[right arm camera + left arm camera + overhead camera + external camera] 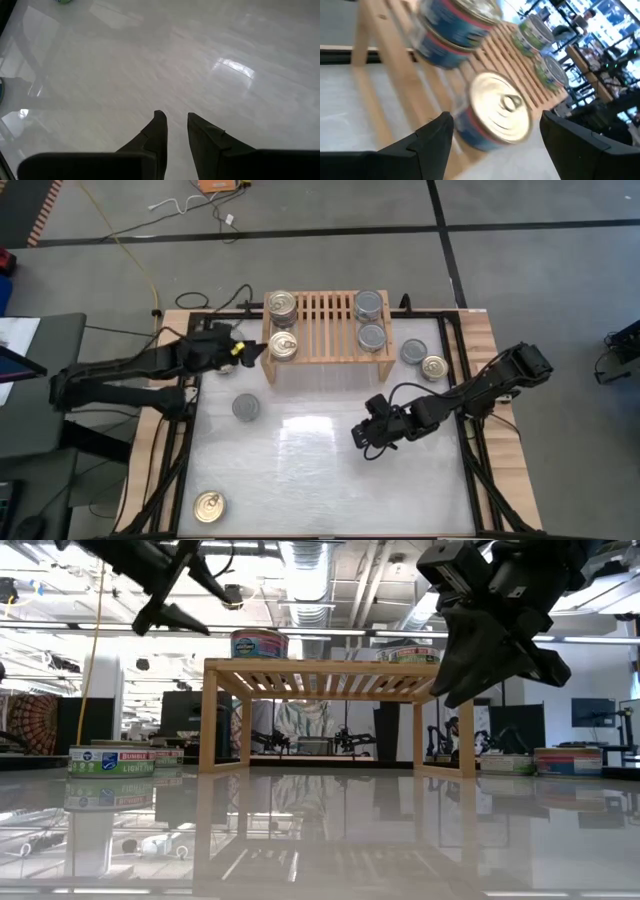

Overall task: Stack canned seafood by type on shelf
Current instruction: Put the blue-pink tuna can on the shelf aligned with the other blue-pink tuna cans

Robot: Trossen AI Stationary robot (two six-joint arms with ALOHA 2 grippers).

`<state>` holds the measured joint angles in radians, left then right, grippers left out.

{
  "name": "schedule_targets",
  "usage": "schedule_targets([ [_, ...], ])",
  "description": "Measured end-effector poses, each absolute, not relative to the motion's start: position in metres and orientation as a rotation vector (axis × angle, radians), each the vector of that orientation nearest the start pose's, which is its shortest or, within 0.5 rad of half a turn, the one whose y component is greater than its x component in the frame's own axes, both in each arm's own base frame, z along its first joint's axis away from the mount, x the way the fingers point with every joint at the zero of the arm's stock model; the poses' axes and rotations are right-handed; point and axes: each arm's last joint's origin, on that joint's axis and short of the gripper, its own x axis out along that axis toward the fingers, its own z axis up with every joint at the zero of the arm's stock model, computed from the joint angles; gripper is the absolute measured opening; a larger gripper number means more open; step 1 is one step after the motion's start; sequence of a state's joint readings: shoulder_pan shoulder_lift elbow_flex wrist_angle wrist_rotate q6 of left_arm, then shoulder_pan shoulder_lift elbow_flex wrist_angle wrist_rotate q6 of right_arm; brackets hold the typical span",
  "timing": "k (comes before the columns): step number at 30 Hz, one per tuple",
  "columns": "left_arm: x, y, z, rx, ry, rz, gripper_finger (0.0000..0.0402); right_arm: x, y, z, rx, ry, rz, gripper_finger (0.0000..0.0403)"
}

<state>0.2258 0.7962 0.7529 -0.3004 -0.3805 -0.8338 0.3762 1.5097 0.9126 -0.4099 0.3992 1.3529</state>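
My left claw (243,348) hangs just beside the shelf (325,335), jaws wide and empty, facing a gold-topped tin (496,112) at the near left corner of the slats. The tin looks rigid, dense for its size and slick-walled, so I judge the flat sides, not the pull-ring lid, the place to pinch. My right claw (175,129) hovers over bare tabletop (150,65), fingers narrow, apparently holding nothing. More tins, such as one (246,408), lie loose.

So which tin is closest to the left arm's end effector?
The gold-topped tin on the shelf's front left corner, just ahead of the open left end effector; every other tin sits farther off.
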Motion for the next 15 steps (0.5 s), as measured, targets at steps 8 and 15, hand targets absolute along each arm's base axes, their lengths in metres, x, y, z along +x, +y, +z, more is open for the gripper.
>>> schedule_targets([
  [8, 0.199, 0.024, 0.323, -0.679, 0.158, 0.734, 0.0283, 0.275, 0.095, 0.199, 0.857, 0.737, -0.615, 0.0102],
  [15, 0.229, 0.026, 0.327, -0.510, 0.356, 0.872, 0.0283, 0.275, 0.095, 0.199, 0.858, 0.736, -0.614, 0.0102],
])
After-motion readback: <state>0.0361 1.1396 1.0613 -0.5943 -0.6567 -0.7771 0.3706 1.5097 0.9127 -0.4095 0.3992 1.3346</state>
